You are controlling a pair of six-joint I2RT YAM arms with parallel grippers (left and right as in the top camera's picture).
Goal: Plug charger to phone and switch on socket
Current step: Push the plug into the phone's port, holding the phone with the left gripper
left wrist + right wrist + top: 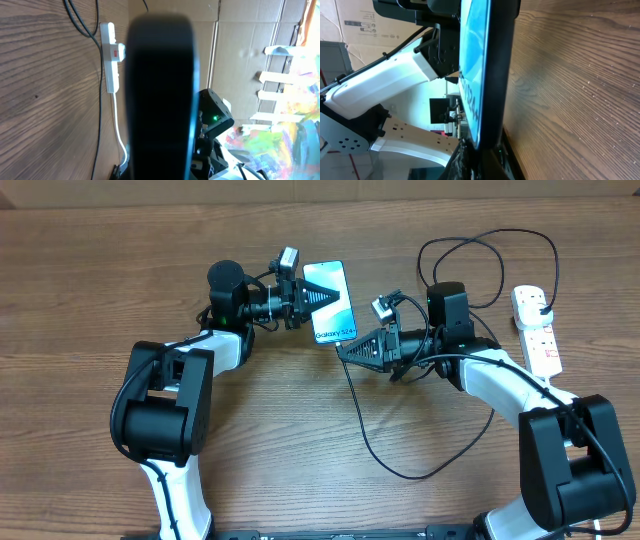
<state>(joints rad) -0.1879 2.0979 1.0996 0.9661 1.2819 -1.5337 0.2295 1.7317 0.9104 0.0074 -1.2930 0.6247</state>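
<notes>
Cannot make out the connector tip of the charger (361, 430): lost under the right gripper (343, 350), poised just at the near end of the phone (330, 277). Those jaws stand shut, most likely with the charger pinched between them. Blocked across the middle of the left wrist view by a dark blurred slab, too close to read; no fingers discernible there. From the right wrist, only an edge-on look at the phone, blue screen to one side and dark rim; cannot tell whether lying on the table (580, 90) or lifted off it. Clamped by the left gripper (320, 298) at the phone's left edge, one finger across the screen, at the far middle of the table.

Counted:
- one phone
- one charger, thin and black, looping near and right, then again far right toward the socket (540, 345)
- one socket, far right, well apart from the phone
- one thick white cord (119, 130)
- one red switch (120, 51), showing from the left wrist
- two arms
</notes>
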